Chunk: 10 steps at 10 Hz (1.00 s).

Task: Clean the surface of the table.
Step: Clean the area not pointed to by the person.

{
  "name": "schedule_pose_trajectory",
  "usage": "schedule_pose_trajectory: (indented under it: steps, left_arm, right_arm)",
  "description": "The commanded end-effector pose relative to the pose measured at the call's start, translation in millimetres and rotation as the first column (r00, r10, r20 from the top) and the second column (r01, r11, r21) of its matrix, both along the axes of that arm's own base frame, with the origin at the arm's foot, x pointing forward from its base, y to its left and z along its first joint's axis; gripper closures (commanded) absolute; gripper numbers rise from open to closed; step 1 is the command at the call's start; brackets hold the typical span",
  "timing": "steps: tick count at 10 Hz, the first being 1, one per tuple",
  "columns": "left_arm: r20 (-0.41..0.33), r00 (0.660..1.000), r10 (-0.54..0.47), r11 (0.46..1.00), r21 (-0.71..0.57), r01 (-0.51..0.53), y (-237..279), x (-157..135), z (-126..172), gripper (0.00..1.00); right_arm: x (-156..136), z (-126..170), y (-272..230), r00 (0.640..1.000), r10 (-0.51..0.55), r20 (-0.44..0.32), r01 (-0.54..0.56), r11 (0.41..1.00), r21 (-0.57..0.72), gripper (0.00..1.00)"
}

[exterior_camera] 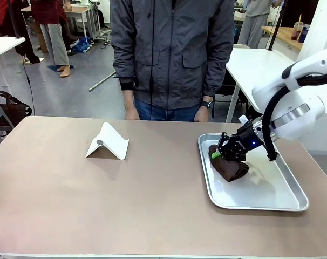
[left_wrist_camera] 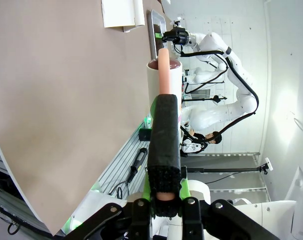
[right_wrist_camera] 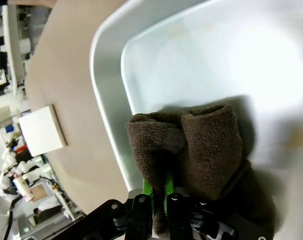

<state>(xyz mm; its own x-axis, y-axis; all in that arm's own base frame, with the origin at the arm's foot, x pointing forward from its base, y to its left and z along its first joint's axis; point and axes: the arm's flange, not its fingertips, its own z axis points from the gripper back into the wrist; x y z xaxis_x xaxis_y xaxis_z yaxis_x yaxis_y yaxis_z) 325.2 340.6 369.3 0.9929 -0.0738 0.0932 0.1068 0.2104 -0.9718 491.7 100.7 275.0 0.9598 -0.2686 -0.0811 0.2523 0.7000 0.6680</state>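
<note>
The brownish-taupe table (exterior_camera: pixel 99 199) carries a shiny metal tray (exterior_camera: pixel 271 202) at its right. In the tray lies a bunched brown cloth (exterior_camera: pixel 232 169), and my right gripper (exterior_camera: pixel 220 154) is shut on its left end, low over the tray. From the right wrist, the green fingers (right_wrist_camera: pixel 147 192) pinch a fold of the cloth (right_wrist_camera: pixel 206 145) near the tray's rim (right_wrist_camera: pixel 104 75). My left gripper (left_wrist_camera: pixel 164 202) is shut on a long tool (left_wrist_camera: pixel 164 135) with a black padded sleeve and a pinkish shaft, held off the table's edge (left_wrist_camera: pixel 66 100).
A white folded stand (exterior_camera: pixel 108 142) sits left of the table's centre. A person in a grey jacket (exterior_camera: pixel 171 54) stands at the far edge, hands down. A white cylinder (left_wrist_camera: pixel 154 85) forms the held tool's roller head. Bare tabletop spreads in front.
</note>
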Motion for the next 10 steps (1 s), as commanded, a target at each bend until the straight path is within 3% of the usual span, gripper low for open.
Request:
schedule_pose_trajectory:
  steps: [1,10]
  left_arm:
    - [-0.005,1.000,0.015,1.000,-0.012,-0.015,2,0,9,0.78]
    - [-0.005,1.000,0.015,1.000,-0.012,-0.015,2,0,9,0.78]
  right_arm:
    - [0,-4,-8,0.999,-0.035,0.007,0.035,0.997,-0.072,0.91]
    - [-9,-14,-99,0.968,-0.241,-0.063,0.242,0.970,0.007,0.91]
